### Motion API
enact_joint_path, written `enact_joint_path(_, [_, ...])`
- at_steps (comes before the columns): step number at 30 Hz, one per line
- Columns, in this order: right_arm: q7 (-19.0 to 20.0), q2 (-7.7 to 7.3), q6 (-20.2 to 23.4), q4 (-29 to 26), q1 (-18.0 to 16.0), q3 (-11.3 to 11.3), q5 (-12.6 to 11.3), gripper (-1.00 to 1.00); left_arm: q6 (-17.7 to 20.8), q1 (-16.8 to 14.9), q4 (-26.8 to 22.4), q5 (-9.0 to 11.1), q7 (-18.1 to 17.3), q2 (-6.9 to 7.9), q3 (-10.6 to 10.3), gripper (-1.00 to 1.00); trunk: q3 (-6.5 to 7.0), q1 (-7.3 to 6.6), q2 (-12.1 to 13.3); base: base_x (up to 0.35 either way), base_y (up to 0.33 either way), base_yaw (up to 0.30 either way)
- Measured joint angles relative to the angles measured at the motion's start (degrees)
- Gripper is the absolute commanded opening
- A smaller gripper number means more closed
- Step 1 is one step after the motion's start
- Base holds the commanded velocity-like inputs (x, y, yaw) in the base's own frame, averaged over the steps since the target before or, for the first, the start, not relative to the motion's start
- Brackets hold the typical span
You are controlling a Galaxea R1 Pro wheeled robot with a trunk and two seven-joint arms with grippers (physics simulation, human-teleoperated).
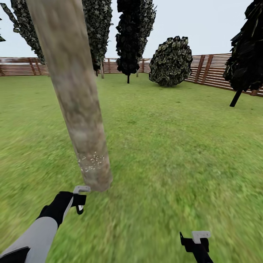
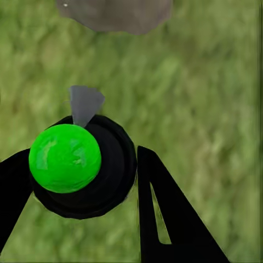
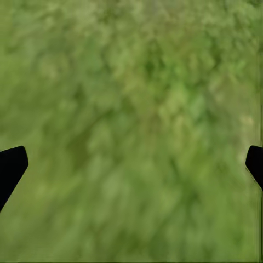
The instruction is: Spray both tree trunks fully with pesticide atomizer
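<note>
From the head camera, your left gripper (image 1: 79,200) sat just beside the foot of the tree trunk (image 1: 75,91), where white specks of spray (image 1: 91,162) dotted the bark low down; your right gripper (image 1: 197,239) hung over bare grass (image 1: 171,146). At the left wrist, the jaws were clamped on the sprayer (image 2: 82,164), its green cap up and grey nozzle aimed, as far as the blur allowed, toward the trunk. At the right wrist, both fingertips (image 3: 11,167) stood wide apart, holding nothing.
</note>
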Motion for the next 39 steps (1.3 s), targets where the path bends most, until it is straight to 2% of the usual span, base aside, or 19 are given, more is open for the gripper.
enact_joint_path(10, [0.0,0.0,0.0,0.0,0.0,0.0,0.0,1.0,0.3,0.0,0.0,-0.3,-0.1,0.05,-0.3,-1.0,0.0,0.02,0.0,0.033,-0.268,0.0])
enact_joint_path(12, [0.0,0.0,0.0,0.0,0.0,0.0,0.0,1.0,2.5,0.0,-0.3,-0.4,-0.1,0.46,-0.2,-1.0,0.0,0.02,0.0,0.01,-0.277,0.026])
enact_joint_path(14, [0.0,0.0,0.0,0.0,0.0,0.0,0.0,1.0,3.2,0.0,-0.5,-0.2,-0.1,0.45,-0.2,-1.0,0.0,0.01,0.0,0.122,-0.268,0.135])
enact_joint_path(19, [0.0,0.01,0.0,0.0,0.0,0.0,0.0,1.0,3.4,0.0,-0.7,-0.3,0.0,0.03,-0.3,-1.0,0.0,0.0,0.0,0.178,-0.243,0.226])
enact_joint_path(27, [0.0,0.0,0.0,0.0,0.0,0.0,0.0,1.0,3.4,0.0,-0.8,-0.2,1.0,0.07,0.0,-1.0,0.0,0.0,0.0,0.243,-0.181,0.026])
enact_joint_path(33, [0.0,0.01,0.0,0.0,0.0,0.0,0.0,1.0,3.5,0.0,-0.8,-0.2,1.2,0.26,0.0,-1.0,0.0,0.03,0.0,-0.004,-0.253,0.151])
enact_joint_path(39, [0.0,0.0,0.0,0.0,0.0,0.0,0.0,1.0,3.5,0.0,-0.5,0.1,7.4,-0.03,0.2,-1.0,0.0,0.02,0.0,-0.032,-0.057,0.274])
